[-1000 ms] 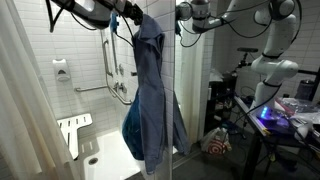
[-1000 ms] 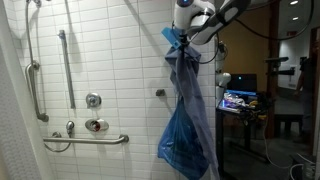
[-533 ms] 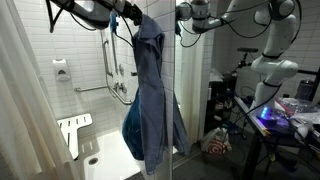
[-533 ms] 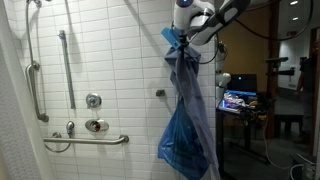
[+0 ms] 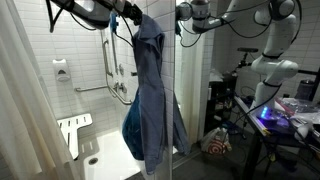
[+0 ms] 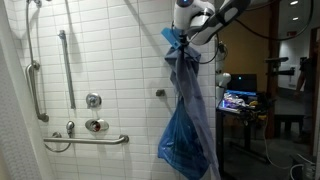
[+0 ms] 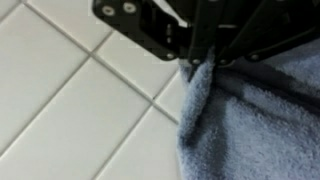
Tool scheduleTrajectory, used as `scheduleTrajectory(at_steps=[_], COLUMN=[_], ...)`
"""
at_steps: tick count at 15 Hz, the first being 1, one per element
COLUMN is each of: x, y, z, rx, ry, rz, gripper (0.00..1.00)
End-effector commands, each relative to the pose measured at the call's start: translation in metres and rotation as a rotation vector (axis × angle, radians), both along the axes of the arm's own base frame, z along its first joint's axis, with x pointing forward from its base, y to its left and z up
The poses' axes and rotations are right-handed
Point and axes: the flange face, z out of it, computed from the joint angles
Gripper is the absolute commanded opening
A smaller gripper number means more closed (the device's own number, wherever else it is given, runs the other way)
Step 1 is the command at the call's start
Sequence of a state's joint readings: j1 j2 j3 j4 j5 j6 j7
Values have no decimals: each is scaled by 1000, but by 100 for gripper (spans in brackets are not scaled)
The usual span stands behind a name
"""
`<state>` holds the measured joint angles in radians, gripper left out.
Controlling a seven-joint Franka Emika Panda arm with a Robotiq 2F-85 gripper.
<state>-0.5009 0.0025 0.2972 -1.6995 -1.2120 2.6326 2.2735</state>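
Note:
A long blue cloth [image 5: 152, 95] hangs down from my gripper [image 5: 130, 14] high up in a tiled shower stall. It shows in both exterior views; in an exterior view the cloth [image 6: 188, 110] drops from the gripper [image 6: 180, 38] next to the white tiled wall. In the wrist view the black gripper [image 7: 200, 58] is shut on the top fold of the blue cloth [image 7: 250, 125], close against the white tiles [image 7: 70, 100]. A blue plastic bag behind the cloth bulges near the stall floor.
Grab bars [image 6: 62, 60] and shower valves [image 6: 95, 125] are on the tiled wall. A white shower curtain [image 5: 25, 110] hangs at the side, with a fold-down seat [image 5: 72, 130]. A glass partition edge [image 5: 178, 90] and a lab area with monitor [image 6: 240, 100] lie beyond.

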Motion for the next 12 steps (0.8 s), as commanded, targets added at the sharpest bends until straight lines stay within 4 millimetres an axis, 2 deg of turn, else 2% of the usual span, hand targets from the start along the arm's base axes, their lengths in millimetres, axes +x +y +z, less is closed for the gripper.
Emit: scheduleTrajectory(at_steps=[1,8,9,12], x=[0,0,0,-2], y=[0,0,0,2], z=[0,0,0,10], rx=[0,0,0,-29], ry=[0,0,0,-67], rz=[0,0,0,-41], gripper=[6,6,1,1])
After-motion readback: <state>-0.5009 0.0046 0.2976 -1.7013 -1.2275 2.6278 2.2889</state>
